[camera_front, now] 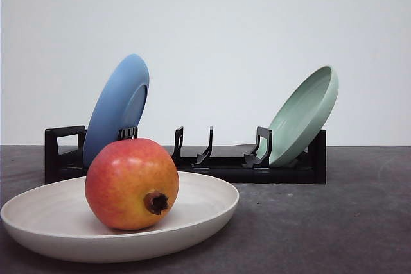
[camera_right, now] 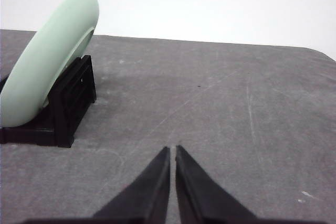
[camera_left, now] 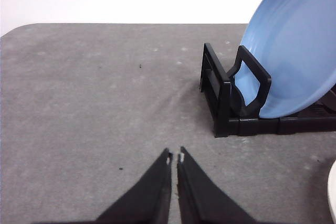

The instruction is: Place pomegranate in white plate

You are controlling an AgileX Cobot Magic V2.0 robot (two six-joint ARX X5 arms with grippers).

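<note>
red-orange pomegranate (camera_front: 131, 184) sits inside the white plate (camera_front: 212, 213), nearest the front camera, left of centre, calyx facing the camera and a bit right. it rests on the plate floor, touching nothing else. we judge the placement done; nothing left to carry.

our left gripper (camera_left: 175, 157) has its tips pressed nearly together, holding nothing, over bare grey table (camera_left: 94, 103). a sliver of white rim shows at the edge of that wrist view, so we read the plate as close beside the left arm, which makes it the nearer one. right gripper (camera_right: 172, 149) is likewise pinched closed and empty, well apart from the fruit.

fruit is round, no long axis to line up with.

behind the plate: black dish rack (camera_front: 218, 162), blue plate (camera_front: 119, 107) leaning at its left end, pale green plate (camera_front: 305, 113) leaning at its right end.
</note>
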